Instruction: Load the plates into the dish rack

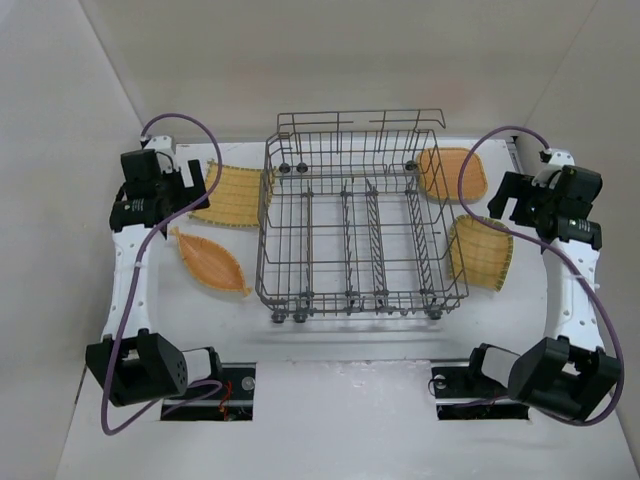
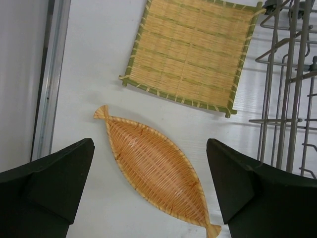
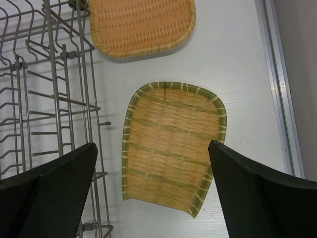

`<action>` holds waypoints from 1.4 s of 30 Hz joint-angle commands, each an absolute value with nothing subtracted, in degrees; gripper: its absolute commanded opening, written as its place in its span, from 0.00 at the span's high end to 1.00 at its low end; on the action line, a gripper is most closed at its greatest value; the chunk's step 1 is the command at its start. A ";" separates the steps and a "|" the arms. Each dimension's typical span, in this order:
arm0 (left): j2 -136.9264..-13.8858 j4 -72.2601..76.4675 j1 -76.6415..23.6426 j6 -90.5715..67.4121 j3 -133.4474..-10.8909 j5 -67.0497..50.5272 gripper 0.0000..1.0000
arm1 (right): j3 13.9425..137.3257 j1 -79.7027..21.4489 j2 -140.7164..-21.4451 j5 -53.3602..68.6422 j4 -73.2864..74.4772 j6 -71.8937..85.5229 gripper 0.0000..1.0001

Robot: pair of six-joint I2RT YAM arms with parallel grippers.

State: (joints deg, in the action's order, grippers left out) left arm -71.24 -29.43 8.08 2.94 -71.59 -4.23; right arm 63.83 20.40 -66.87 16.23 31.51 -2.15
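Observation:
The grey wire dish rack [image 1: 355, 225] stands mid-table with no plates in it. All the plates lie flat on the table. A green-edged square plate [image 1: 233, 195] and a leaf-shaped plate [image 1: 208, 260] lie to its left. An orange plate [image 1: 450, 172] and a green-edged plate [image 1: 482, 252] lie to its right. My left gripper [image 2: 150, 148] is open and empty above the leaf plate [image 2: 153, 171], with the square plate [image 2: 190, 52] beyond it. My right gripper [image 3: 152, 146] is open and empty above the green-edged plate [image 3: 171, 148], with the orange plate [image 3: 141, 25] beyond it.
The rack's wires [image 2: 287, 99] stand close to the right of the left gripper, and also [image 3: 49, 99] close to the left of the right gripper. A metal rail runs along each table side [image 2: 49, 74] [image 3: 280, 84]. White walls enclose the table. The arm bases [image 1: 150, 368] [image 1: 555, 378] sit at the near edge.

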 commanded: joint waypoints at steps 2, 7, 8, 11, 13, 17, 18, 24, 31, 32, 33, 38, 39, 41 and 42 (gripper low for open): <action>-72.50 -26.46 13.83 -1.57 -71.10 -13.86 0.01 | 65.48 20.08 -61.97 15.82 27.60 -3.51 0.00; -78.30 -20.85 21.39 -6.15 -70.93 -28.01 0.01 | 63.11 20.17 -58.01 16.52 23.83 -5.97 0.00; -79.88 -19.96 22.01 -6.33 -71.01 -31.00 0.00 | 62.84 19.91 -57.14 16.70 23.38 -6.76 0.00; -86.38 -22.58 24.03 -6.42 -74.69 -37.60 0.01 | 62.58 19.73 -55.02 17.05 22.24 -8.61 0.00; -92.08 -24.60 26.40 -8.07 -77.94 -41.47 0.04 | 63.89 19.73 -55.02 17.40 23.02 -9.31 0.00; -104.47 -27.68 28.78 -11.51 -86.72 -48.94 0.10 | 68.02 20.08 -57.56 20.29 26.88 -8.70 0.00; -107.37 -28.73 29.05 -11.95 -89.45 -50.17 0.10 | 69.07 20.43 -58.26 21.35 27.85 -8.35 0.00; -120.13 -30.50 29.75 -14.15 -102.11 -54.05 0.11 | 73.21 21.31 -60.38 24.78 30.49 -6.86 0.00; -128.14 -30.76 28.17 -14.59 -106.79 -54.32 0.47 | 80.23 22.54 -65.64 26.36 35.59 -6.42 0.00; -128.84 -30.76 28.08 -14.68 -106.70 -53.79 0.46 | 81.55 22.98 -66.52 26.89 36.38 -6.15 0.00; -129.63 -30.76 28.08 -14.68 -106.70 -54.05 0.47 | 82.78 23.51 -67.40 27.50 37.00 -5.72 0.00; -132.10 -30.50 27.56 -14.50 -106.08 -53.88 0.49 | 87.88 26.06 -71.01 29.44 39.02 -3.34 0.00; -132.45 -30.15 27.47 -14.50 -106.00 -53.79 0.50 | 88.59 26.50 -71.54 29.70 39.28 -2.90 0.00; -133.68 -30.32 27.47 -14.50 -106.78 -53.70 0.52 | 89.56 26.85 -72.24 30.58 39.81 -2.46 0.00; -134.03 -30.32 27.47 -14.59 -106.87 -53.27 0.53 | 89.91 26.85 -72.59 30.76 39.99 -2.46 0.00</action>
State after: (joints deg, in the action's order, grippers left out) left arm -134.04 -29.87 27.35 -14.50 -104.75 -52.40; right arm 86.39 26.39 -72.51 28.10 38.83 -4.16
